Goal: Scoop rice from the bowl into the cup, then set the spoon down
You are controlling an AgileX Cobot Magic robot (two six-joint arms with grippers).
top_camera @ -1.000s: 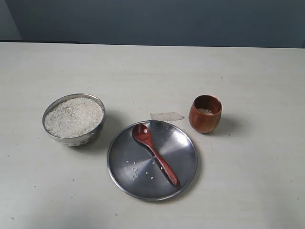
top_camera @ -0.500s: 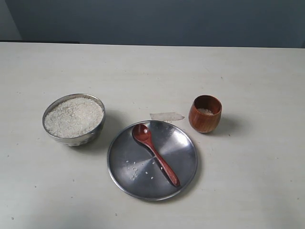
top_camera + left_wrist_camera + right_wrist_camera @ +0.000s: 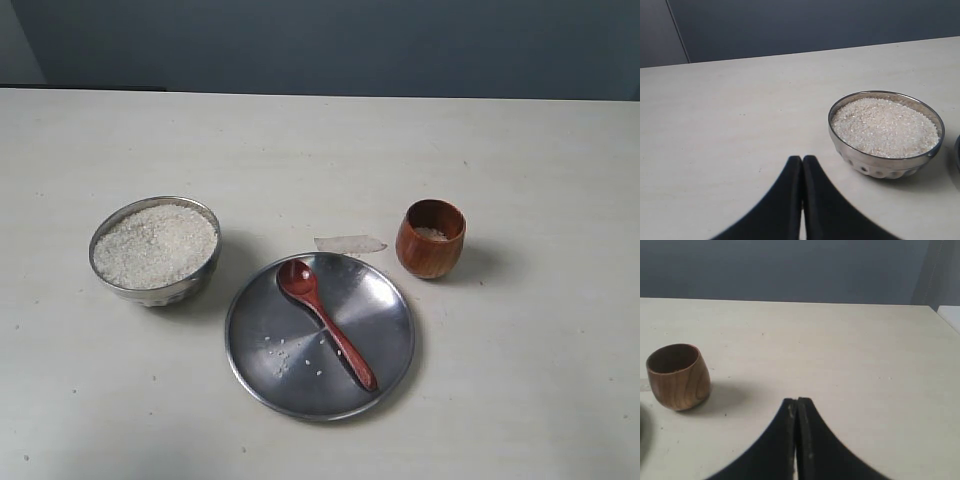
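Note:
The steel bowl [image 3: 155, 250] stands at the left, heaped with white rice [image 3: 155, 245]; the left wrist view shows the bowl [image 3: 886, 135] too. The reddish-brown wooden cup [image 3: 431, 238] stands at the right with a little rice at its bottom, and the cup [image 3: 678, 376] also shows in the right wrist view. The wooden spoon [image 3: 325, 320] lies on the flat steel plate [image 3: 385, 310], head toward the back. My left gripper [image 3: 802, 159] is shut and empty, short of the bowl. My right gripper [image 3: 797, 401] is shut and empty, beside the cup. Neither gripper shows in the exterior view.
A few loose rice grains [image 3: 280, 352] lie on the plate. A small strip of clear tape [image 3: 349, 243] is stuck to the table behind the plate. The pale table [image 3: 320, 140] runs back to a dark wall.

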